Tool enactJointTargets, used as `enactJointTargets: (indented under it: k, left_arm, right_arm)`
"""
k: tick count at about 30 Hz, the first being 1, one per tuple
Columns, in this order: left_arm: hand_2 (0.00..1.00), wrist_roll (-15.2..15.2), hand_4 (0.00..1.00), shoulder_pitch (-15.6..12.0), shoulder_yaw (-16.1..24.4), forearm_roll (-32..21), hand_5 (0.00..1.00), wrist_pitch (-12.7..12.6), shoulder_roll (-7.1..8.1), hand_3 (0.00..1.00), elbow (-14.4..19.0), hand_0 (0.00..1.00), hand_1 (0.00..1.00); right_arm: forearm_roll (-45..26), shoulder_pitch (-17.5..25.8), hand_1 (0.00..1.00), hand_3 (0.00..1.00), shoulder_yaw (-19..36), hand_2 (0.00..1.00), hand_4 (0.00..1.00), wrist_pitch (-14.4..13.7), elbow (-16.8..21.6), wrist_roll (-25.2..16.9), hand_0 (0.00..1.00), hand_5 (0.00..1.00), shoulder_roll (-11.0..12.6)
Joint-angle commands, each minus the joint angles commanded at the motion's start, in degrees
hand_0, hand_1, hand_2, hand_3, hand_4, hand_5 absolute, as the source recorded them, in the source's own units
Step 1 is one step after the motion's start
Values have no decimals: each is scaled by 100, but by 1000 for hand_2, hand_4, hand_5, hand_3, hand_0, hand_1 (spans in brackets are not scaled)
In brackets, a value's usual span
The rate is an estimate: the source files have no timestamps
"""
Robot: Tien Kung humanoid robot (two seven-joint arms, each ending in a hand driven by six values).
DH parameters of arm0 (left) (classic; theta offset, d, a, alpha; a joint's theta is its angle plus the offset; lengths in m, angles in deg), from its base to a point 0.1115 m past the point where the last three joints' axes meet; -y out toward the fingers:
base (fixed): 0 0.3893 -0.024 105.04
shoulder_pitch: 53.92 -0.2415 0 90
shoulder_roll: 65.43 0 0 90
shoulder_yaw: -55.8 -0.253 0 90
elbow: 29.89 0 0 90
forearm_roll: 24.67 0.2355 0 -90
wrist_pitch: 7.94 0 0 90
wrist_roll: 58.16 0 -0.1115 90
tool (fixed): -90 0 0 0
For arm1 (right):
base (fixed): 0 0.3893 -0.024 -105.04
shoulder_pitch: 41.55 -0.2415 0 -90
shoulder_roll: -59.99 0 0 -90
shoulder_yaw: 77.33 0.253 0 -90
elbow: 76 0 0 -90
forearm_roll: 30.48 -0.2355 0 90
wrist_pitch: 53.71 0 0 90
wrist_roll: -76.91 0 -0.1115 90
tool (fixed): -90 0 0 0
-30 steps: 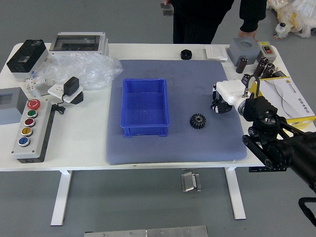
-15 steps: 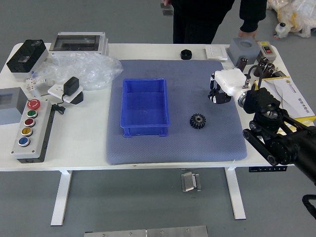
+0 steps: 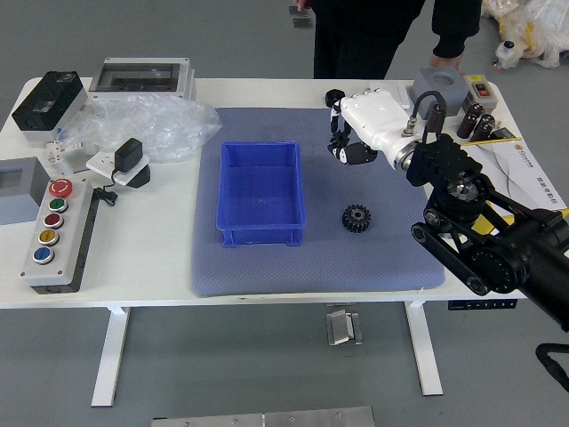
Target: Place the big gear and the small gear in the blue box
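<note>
My right hand (image 3: 348, 142) is raised over the mat, right of the box, its black fingers curled around a dark object (image 3: 359, 154) that looks like a gear; the fingers hide much of it, and its size cannot be told. A black toothed gear (image 3: 356, 218) lies flat on the mat, below the hand in the picture and right of the box. The blue box (image 3: 260, 187) stands upright on the mat with nothing inside. My left hand is out of view.
A button panel (image 3: 62, 233), plastic wrap (image 3: 147, 124) and adapters lie left. A black round piece (image 3: 333, 95) is at the far edge, beside my hand. Grey blocks, dark cylinders and a yellow-edged board are right. A person stands behind the table, one hand (image 3: 447, 62) near its far-right edge.
My right hand has risen and moved left and toward the far side, carrying the dark object closer to the box. The gear on the mat, the box and the person have barely changed.
</note>
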State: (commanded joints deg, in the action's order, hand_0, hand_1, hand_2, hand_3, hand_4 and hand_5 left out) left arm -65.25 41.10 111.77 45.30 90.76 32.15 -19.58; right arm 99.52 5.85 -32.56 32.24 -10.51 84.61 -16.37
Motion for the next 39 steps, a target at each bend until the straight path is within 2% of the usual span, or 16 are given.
enactJointTargets:
  k: [4,11,16,17,18,23,24,29,30,35,39]
  left_arm:
    - [799,-4,677,-4,-18,12,307,4,3,821,0,851,818]
    - [799,-13,677,-4,-57,32,307,9,8,821,0,851,818]
    - [799,-16,676,4,-73,39,307,12,1,821,0,851,818]
    - [799,-17,676,4,-72,39,307,12,-1,821,0,851,818]
    - [799,-19,676,3,-71,41,307,12,-2,821,0,850,817]
    - [799,-20,676,-2,-63,43,307,11,-3,821,0,850,817]
    - [799,-19,676,-2,-61,44,307,11,-5,821,0,850,818]
    - [799,-19,676,3,-50,54,307,15,-20,821,0,850,818]
    - [799,-19,677,3,-49,54,308,14,-21,821,0,851,818]
    - [799,-19,677,9,-45,50,308,13,-23,821,0,851,818]
    - [799,-14,676,19,-30,40,307,11,-22,821,0,850,818]
  right_arm:
    - [0,-101,386,431,-103,400,665,7,88,23,582,138,-249]
    - [0,-103,387,432,-278,401,667,-80,-4,31,584,135,-829]
    - [0,-19,387,431,-464,401,666,-133,-105,22,582,136,-1065]
    - [0,-3,387,431,-496,401,666,-130,-126,20,582,136,-1084]
    - [0,9,405,558,-518,467,711,-108,-143,19,590,257,-1095]
    - [0,32,405,558,-474,467,711,132,-200,4,590,257,-1102]
    - [0,32,452,659,-455,570,849,175,-207,2,571,438,-1101]
    - [0,33,452,659,-370,570,849,341,-233,-15,571,438,-1094]
    - [0,32,520,791,-358,679,927,360,-235,-19,613,498,-1094]
    - [0,20,520,791,-277,679,927,422,-222,-10,613,498,-1067]
    - [0,8,521,773,-123,676,929,443,-107,-4,617,504,-837]
